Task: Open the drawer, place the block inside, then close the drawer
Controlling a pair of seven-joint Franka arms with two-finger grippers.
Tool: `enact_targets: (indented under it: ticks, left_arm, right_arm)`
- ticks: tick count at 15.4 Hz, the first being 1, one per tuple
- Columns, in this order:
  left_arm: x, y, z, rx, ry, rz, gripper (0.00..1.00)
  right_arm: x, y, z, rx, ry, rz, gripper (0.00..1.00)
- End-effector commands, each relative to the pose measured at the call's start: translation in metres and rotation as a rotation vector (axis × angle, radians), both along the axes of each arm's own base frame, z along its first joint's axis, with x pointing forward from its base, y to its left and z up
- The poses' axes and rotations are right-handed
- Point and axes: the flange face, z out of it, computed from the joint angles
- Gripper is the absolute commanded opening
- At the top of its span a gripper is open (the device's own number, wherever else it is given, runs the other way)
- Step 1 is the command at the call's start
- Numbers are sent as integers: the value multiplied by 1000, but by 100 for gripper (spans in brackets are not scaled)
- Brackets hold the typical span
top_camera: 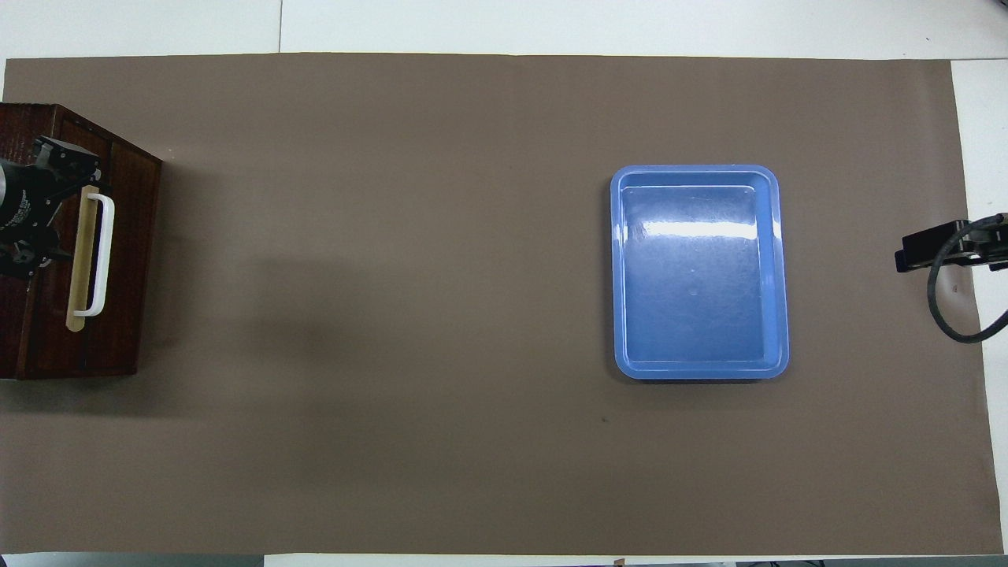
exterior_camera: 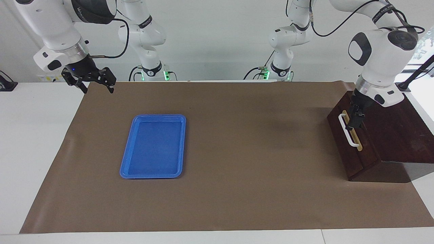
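The drawer [exterior_camera: 340, 137] is shut in its dark wooden box [exterior_camera: 393, 132] at the left arm's end of the table. Its white bar handle [exterior_camera: 348, 130] lies on a tan strip. My left gripper [exterior_camera: 353, 122] hangs open just over the box's top edge by the handle [top_camera: 101, 256], with nothing between its fingers; in the overhead view the left gripper [top_camera: 46, 211] sits beside the tan strip. My right gripper [exterior_camera: 89, 82] waits open in the air over the mat's edge at the right arm's end. The block is out of view.
An empty flat blue tray [exterior_camera: 132, 169] lies on the brown mat [exterior_camera: 254, 152] toward the right arm's end; the tray [top_camera: 776, 276] also shows from above. White table [exterior_camera: 30, 135] surrounds the mat.
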Motion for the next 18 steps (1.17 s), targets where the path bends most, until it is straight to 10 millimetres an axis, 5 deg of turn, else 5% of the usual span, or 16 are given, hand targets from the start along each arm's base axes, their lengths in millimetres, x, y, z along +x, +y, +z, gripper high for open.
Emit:
enact_targets:
  ticks: [1,7,10,12,18]
  left_arm:
    - [-4,-4,22,9,51,-188,100]
    - [-8,-6,22,20,99,-656,100]
    - [-12,-15,20,3,117,-704,100]
    - [-17,-50,25,10,108,-758,100]
    - [-41,-45,44,-7,127,-803,100]
  right_arm:
    - [-5,1,1,-17,-19,-11,100]
    - [-6,1,1,-17,-16,-20,100]
    - [-6,1,1,-17,-18,-23,100]
    - [-6,0,1,-17,-18,-25,100]
    - [-6,1,1,-17,-18,-23,100]
